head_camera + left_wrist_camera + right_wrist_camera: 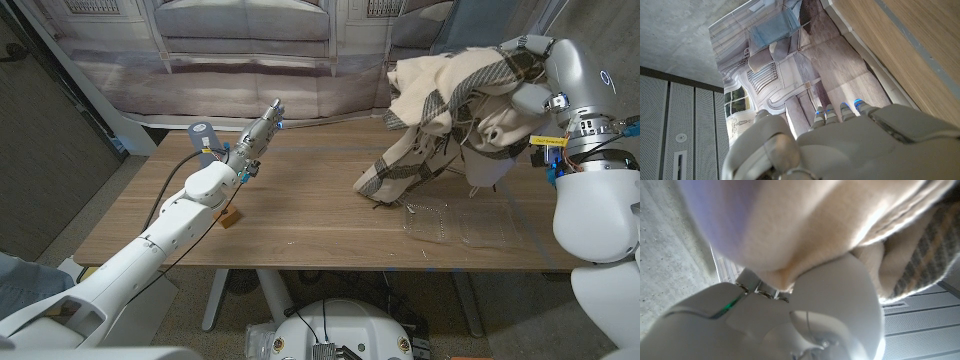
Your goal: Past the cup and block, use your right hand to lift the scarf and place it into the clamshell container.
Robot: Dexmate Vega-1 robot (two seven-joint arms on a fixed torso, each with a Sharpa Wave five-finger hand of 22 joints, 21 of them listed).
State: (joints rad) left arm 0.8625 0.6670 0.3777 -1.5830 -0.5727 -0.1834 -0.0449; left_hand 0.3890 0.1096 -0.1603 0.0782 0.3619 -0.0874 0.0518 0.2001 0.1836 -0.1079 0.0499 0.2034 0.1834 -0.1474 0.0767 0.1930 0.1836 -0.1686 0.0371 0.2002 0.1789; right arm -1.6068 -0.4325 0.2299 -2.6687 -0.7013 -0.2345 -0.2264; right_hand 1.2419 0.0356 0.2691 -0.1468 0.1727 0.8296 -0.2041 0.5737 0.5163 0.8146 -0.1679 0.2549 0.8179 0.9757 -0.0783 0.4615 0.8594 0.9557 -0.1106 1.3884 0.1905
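My right hand (pixel 527 88) holds the cream scarf (pixel 440 110) with dark plaid stripes high over the table's right side. The cloth hangs down, and its lower end (pixel 392 178) touches the wood. Up close, the scarf (pixel 815 220) drapes over that hand (pixel 790 315). The clear clamshell container (pixel 452 224) lies on the table just below and in front of the hanging cloth. A grey-blue cup (pixel 203 132) stands at the far left, and a small wooden block (pixel 231 218) sits nearer the front. Right of the cup my left hand (pixel 256 138) is held out empty, its fingers (pixel 840 112) straight.
The wooden table (pixel 300 200) has its near edge at the front, and its surface (pixel 920 45) runs beside my left hand. A printed backdrop of a sofa (pixel 240 40) stands behind the table. A dark panel (pixel 40 130) stands at the left.
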